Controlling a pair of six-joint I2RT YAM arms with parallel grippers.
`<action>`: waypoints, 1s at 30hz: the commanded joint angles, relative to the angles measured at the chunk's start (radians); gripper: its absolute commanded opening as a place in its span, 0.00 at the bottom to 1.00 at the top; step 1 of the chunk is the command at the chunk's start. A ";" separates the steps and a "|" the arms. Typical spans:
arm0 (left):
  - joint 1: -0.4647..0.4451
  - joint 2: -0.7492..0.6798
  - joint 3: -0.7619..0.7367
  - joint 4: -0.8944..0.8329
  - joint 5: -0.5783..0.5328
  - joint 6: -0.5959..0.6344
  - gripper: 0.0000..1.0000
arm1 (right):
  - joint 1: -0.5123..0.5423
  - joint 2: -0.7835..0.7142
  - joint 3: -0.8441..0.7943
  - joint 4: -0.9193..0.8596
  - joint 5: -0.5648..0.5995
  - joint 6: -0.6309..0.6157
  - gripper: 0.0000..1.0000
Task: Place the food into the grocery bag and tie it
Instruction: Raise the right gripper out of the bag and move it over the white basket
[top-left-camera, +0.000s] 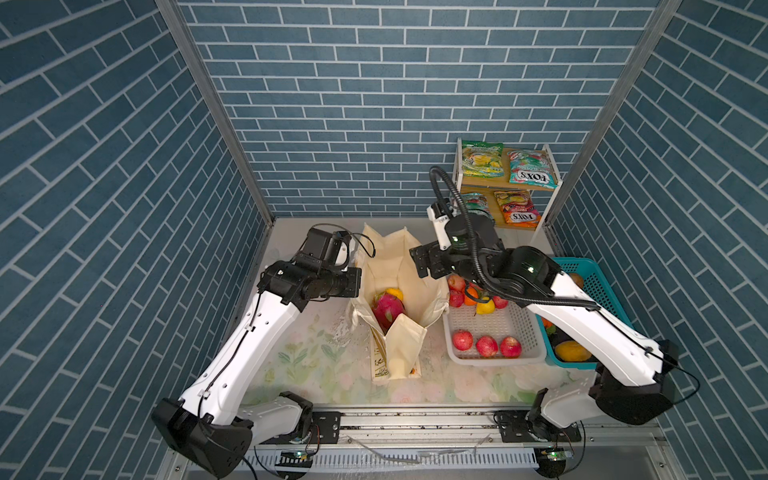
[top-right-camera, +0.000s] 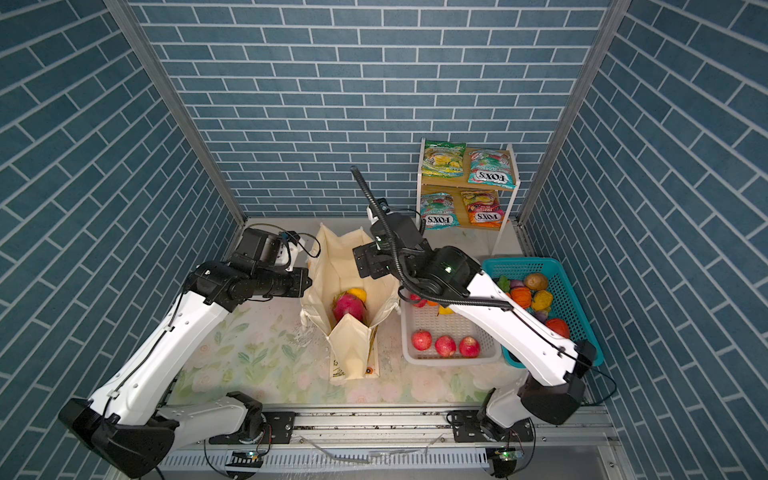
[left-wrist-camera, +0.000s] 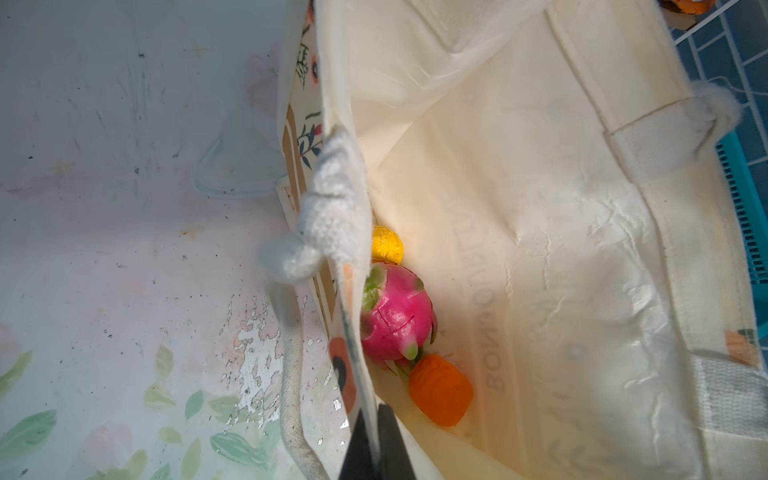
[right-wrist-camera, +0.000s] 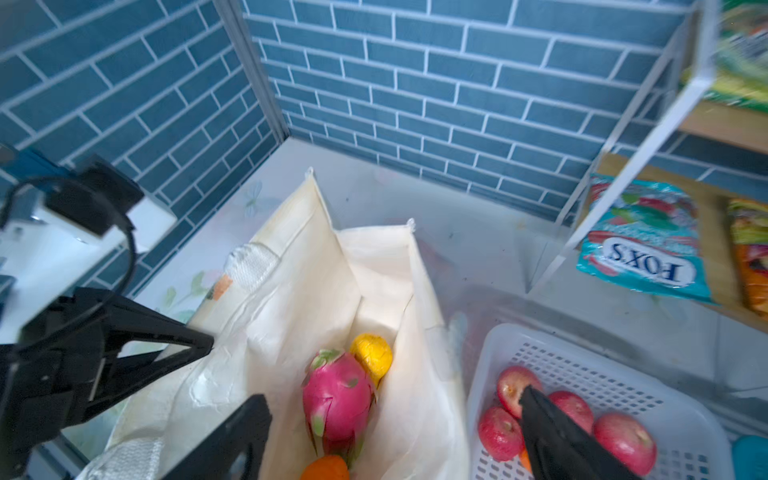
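Observation:
The cream grocery bag (top-left-camera: 386, 257) (top-right-camera: 336, 266) stands open at mid table. Inside lie a pink dragon fruit (top-left-camera: 386, 307) (left-wrist-camera: 395, 316), a yellow fruit (top-left-camera: 395, 293) (right-wrist-camera: 371, 353) and an orange (left-wrist-camera: 440, 388). My left gripper (left-wrist-camera: 376, 411) (top-left-camera: 358, 280) is shut on the bag's left rim, and its black finger (right-wrist-camera: 199, 345) shows in the right wrist view. Over the bag's right rim, my right gripper (right-wrist-camera: 392, 401) (top-left-camera: 424, 262) is open and empty, one finger above the bag, the other above the red apples (right-wrist-camera: 500, 432).
A white basket (top-left-camera: 498, 358) right of the bag holds red apples (top-left-camera: 486, 345), an orange and a yellow fruit. A teal basket (top-right-camera: 561, 286) with more produce sits further right. A small shelf (top-left-camera: 552, 187) at back right carries FOX'S packets (top-left-camera: 532, 166).

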 joint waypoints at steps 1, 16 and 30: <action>-0.007 -0.018 -0.004 0.005 -0.004 0.009 0.00 | -0.038 -0.122 -0.072 0.078 0.154 -0.025 0.91; -0.006 -0.029 -0.021 0.001 -0.009 -0.002 0.00 | -0.403 -0.327 -0.552 -0.129 -0.051 0.469 0.76; -0.005 -0.031 -0.027 -0.005 -0.015 0.003 0.00 | -0.409 -0.220 -0.789 -0.106 -0.278 0.704 0.71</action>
